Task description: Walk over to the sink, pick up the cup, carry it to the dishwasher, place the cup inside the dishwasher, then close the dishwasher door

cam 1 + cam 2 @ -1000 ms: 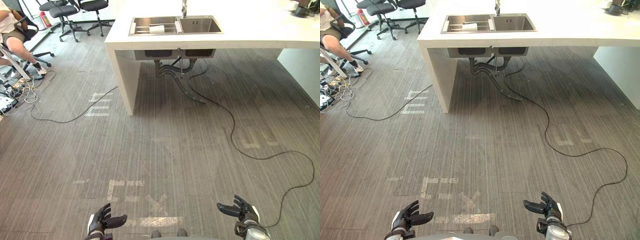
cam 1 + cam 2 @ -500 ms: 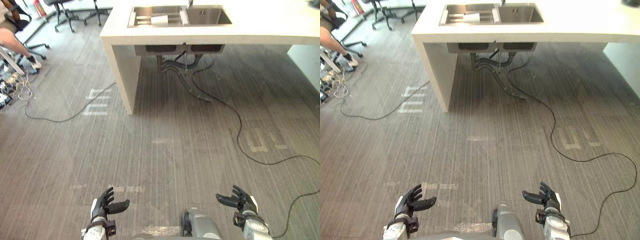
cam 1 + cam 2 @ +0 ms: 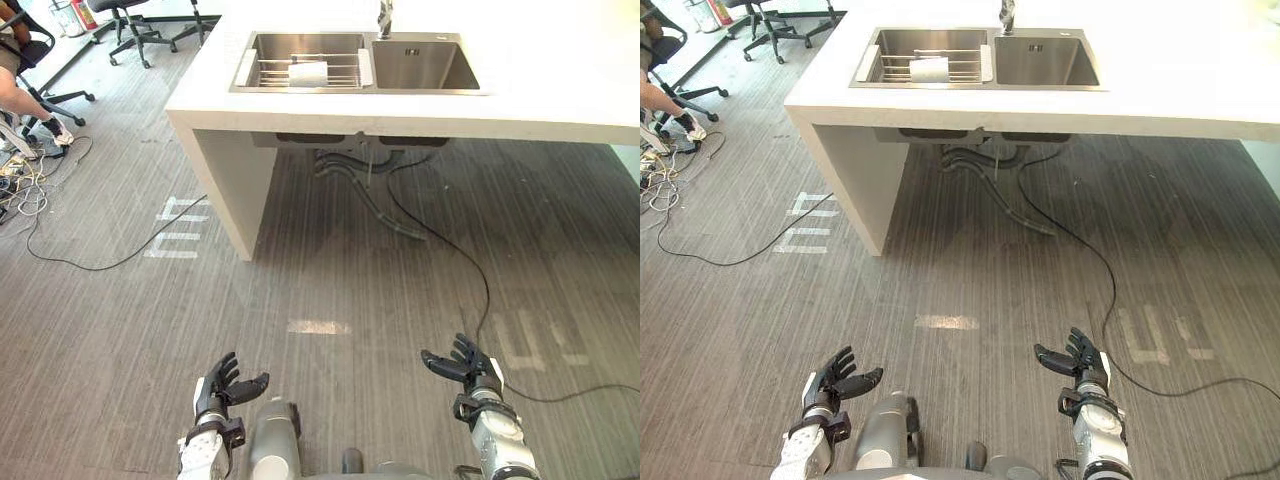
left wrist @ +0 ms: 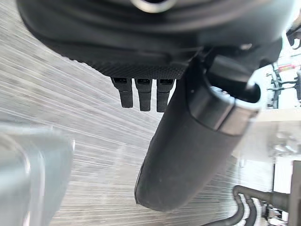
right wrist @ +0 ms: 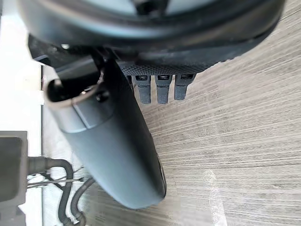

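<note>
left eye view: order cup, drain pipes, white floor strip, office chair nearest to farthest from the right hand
From the right hand:
1. white floor strip, on the floor to its left.
2. drain pipes, under the sink ahead.
3. cup, lying on the rack in the sink's left basin.
4. office chair, far off to the left.

Room: grey striped floor (image 3: 120, 330), white counter (image 3: 560, 95) ahead.
Counter rests on a white side panel (image 3: 225, 180); grey pipes (image 3: 345, 165) hang beneath. Pale tape mark (image 3: 317, 326) on floor. Black office chairs (image 3: 118, 8) far left, brighter there.
</note>
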You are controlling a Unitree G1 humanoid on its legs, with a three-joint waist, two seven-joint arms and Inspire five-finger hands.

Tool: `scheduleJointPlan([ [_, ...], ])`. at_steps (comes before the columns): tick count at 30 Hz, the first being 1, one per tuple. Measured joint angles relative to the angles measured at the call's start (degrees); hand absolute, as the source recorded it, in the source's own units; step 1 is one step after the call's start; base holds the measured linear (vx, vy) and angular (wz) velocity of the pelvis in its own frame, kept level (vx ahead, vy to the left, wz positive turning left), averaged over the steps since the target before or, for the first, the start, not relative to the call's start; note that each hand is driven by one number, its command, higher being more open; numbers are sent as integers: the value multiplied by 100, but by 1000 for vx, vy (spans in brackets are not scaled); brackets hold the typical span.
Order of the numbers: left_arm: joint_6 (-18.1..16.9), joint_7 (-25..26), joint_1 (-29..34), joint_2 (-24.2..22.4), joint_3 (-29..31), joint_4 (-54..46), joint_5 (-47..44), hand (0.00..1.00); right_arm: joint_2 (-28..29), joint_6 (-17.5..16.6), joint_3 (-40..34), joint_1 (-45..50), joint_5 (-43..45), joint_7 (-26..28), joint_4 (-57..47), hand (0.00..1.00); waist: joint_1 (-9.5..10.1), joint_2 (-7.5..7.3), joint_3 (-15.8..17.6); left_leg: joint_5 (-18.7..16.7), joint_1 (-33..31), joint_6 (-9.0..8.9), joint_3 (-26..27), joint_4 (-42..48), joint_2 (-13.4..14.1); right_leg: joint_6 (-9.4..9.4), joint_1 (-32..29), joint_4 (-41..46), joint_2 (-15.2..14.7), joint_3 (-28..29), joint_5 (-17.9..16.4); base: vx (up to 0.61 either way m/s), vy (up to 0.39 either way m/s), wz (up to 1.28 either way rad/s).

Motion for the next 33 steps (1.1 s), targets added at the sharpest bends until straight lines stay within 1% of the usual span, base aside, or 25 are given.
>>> scheduleJointPlan([
  [2,49,98,76,33,-32,-399,3,90,50,30,15,58,-4,-23,97,90,38,-92,-30,699,89,349,-47,-105,-172,176,98,247,-130,136,-410,600,174,-25],
  [3,72,136,173,29,-99,-865,6,90,68,32,-1,150,-9,-25,103,90,37,-190,-49,712,100,433,62,94,-278,342,29,683,-296,188,-752,654,178,-23],
  [4,85,148,187,25,-177,-1102,6,90,72,36,-24,197,-9,-33,106,90,39,-230,-41,551,133,460,106,200,-348,463,-88,1065,-400,203,-876,570,147,-9],
  [5,87,155,246,58,-384,-1627,8,90,94,40,-62,298,-12,-45,119,90,40,-231,-41,286,293,522,126,306,-418,644,-464,2214,-509,217,-959,562,153,-2],
  [6,90,144,307,125,-563,-2241,13,90,191,54,-66,374,-14,-50,123,90,1,-263,-24,48,498,549,124,502,-463,1170,-994,3760,-617,213,-756,560,152,4],
  [7,87,142,302,159,-658,-2512,14,90,247,56,-72,415,-15,-51,123,90,-41,-280,-27,-109,613,563,109,619,-482,1434,-1258,4492,-706,213,-636,433,105,14],
  [8,82,146,247,202,-752,-2840,31,90,296,66,-68,470,-29,-30,122,90,-80,-291,-34,-327,823,605,92,750,-508,1471,-1549,5401,-825,220,-616,538,97,15],
  [9,79,143,171,217,-817,-3264,77,90,355,87,-12,503,-78,26,113,90,-133,-288,-36,-544,1193,603,71,775,-508,1440,-1874,6117,-985,197,-624,622,86,8],
  [10,67,182,157,209,-830,-3803,129,90,469,86,25,529,-142,61,6,90,-204,-280,-36,-728,1533,582,37,678,-459,1289,-2167,6401,-1088,100,-676,601,64,-1],
  [12,-63,285,73,211,-839,-4483,235,90,649,78,44,573,-201,128,-185,90,-245,-264,-45,-1025,1904,541,-7,627,-308,1070,-2622,6277,-1131,-95,-791,432,-32,-6],
  [14,-249,392,-55,244,-853,-4899,281,90,703,74,151,690,-234,188,-309,90,-253,-243,-54,-1306,2287,502,-42,529,-179,925,-2966,5646,-1099,-279,-879,452,-108,0],
  [16,-458,587,-180,235,-835,-5084,342,90,689,69,158,813,-234,215,-300,90,-363,-189,-208,-1495,2713,250,-175,270,-14,874,-3218,3940,-934,-269,-779,519,-186,28],
  [17,-500,646,-256,243,-836,-5084,343,90,683,65,158,832,-234,215,-289,90,-401,-191,-234,-1540,2791,177,-237,206,13,860,-3269,3441,-883,-190,-633,676,-278,50],
  [18,-527,775,-403,248,-819,-5079,347,90,632,60,166,836,-234,213,-193,90,-460,-236,-318,-1625,2948,26,-374,97,74,795,-3286,2673,-784,7,151,732,-290,55],
  [19,-519,911,-445,162,-841,-5063,366,90,455,59,254,809,-234,216,60,90,-509,-29,-344,-1638,3067,-66,-584,84,259,627,-3111,2523,-587,-97,601,742,-288,39],
  [21,-513,1030,-516,165,-830,-5072,452,90,374,77,248,725,-233,230,247,90,-452,83,-389,-1300,3067,-239,-756,290,435,386,-2965,2668,-458,-186,344,579,-242,23],
  [23,-513,1016,-609,21,-868,-5087,466,90,363,78,270,820,-226,234,222,90,-520,127,-370,-838,2709,-334,-952,1452,507,257,-2413,2375,-357,-366,199,526,-244,50],
  [24,-514,1018,-630,-42,-876,-5119,463,90,366,77,338,875,-217,237,152,90,-496,124,-360,-415,2289,-316,-946,2495,600,211,-2025,2073,-302,-386,169,374,-159,35],
  [25,-515,1017,-628,-20,-879,-5182,460,90,368,59,409,946,-196,237,70,90,-441,134,-353,-393,1913,-267,-844,3414,723,187,-1632,1769,-221,-379,150,433,-157,7],
  [26,-528,1022,-617,37,-849,-5388,457,90,354,51,484,979,-148,219,-35,90,-307,139,-349,-595,1409,-227,-589,4245,935,180,-1112,1357,-107,-294,145,388,-115,-14],
  [27,-547,1025,-618,40,-816,-5482,453,90,357,37,488,979,-118,221,-69,90,-266,137,-348,-684,1225,-245,-509,4334,985,177,-964,1235,-96,-267,143,431,-95,-26],
  [29,-671,1013,-643,78,-754,-5713,450,90,335,-5,479,893,-52,243,-183,90,-158,160,-360,-970,698,-265,-340,3964,1058,177,-621,961,-121,-150,143,312,-9,-25],
  [31,-721,1000,-693,171,-681,-5736,452,90,312,-32,469,833,11,268,-183,90,-150,143,-352,-1021,572,-276,-268,3035,988,223,-412,878,-219,-91,113,240,90,-25],
  [32,-724,994,-747,308,-665,-5684,467,90,282,-77,465,848,28,269,-183,90,-163,116,-369,-771,633,-242,-264,1982,816,397,-360,923,-322,-15,-70,253,164,-16],
  [33,-724,969,-803,368,-667,-5617,470,90,145,-98,457,872,45,271,-186,90,-197,350,-467,136,713,-256,-439,873,761,556,-350,993,-229,33,-283,277,217,-2],
])
